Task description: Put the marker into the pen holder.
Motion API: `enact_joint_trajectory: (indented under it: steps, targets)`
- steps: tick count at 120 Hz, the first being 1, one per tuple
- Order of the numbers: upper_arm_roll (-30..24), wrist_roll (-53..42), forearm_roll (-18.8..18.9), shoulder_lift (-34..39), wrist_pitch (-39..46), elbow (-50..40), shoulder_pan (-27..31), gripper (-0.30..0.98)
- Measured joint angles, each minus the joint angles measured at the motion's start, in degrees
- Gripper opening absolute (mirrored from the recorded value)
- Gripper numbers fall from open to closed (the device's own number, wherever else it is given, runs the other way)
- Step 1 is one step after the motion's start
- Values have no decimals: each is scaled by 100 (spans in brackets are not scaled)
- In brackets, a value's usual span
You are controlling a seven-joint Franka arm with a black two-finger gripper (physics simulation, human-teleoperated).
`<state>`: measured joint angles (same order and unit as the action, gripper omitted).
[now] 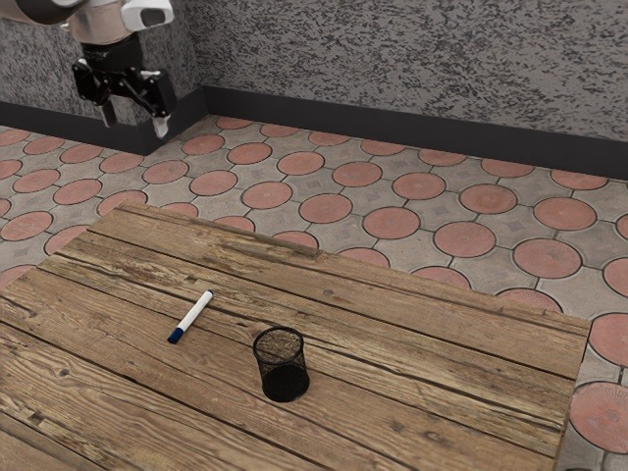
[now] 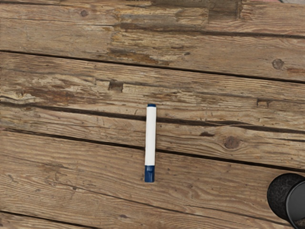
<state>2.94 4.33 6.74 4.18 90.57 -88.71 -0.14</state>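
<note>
- The gripper [image 1: 134,122] is released: its two fingers stand apart with a gap between them, and they touch nothing.
- It hangs at the exterior view's upper left, high above the level of the table [image 1: 422,397].
- The marker [image 1: 191,316] lies below the gripper, well apart from it, flat on the table; in the exterior view it is lower and farther right than the gripper.
- In the wrist view the marker lies near the middle, with its whole length in sight.
- Its long axis runs across the planks [image 2: 71,157], close to square with them, and the white barrel [image 2: 150,136] spans two of their seams.
- The longer blue cap [image 2: 149,174] points to the exterior view's lower left; the short blue end [image 2: 151,105] points to that view's upper right.
- The holder [image 1: 282,365], a black mesh cup, stands upright on the table, to the exterior view's right of the marker and apart from it.
- In the wrist view the holder is nearer the cap than the short blue end, and the marker's long axis passes beside it.
- Beyond the table are the tiled floor [image 1: 391,223] and a mottled grey wall [image 1: 412,59].
</note>
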Motion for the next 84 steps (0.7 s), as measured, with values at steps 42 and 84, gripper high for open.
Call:
enact_joint_trajectory:
  steps: [42,84]
  targets:
    - [-1,265,33,8,555,-1616,-43,69]
    - [12,228,-153,-1921,2485,-2287,214,69]
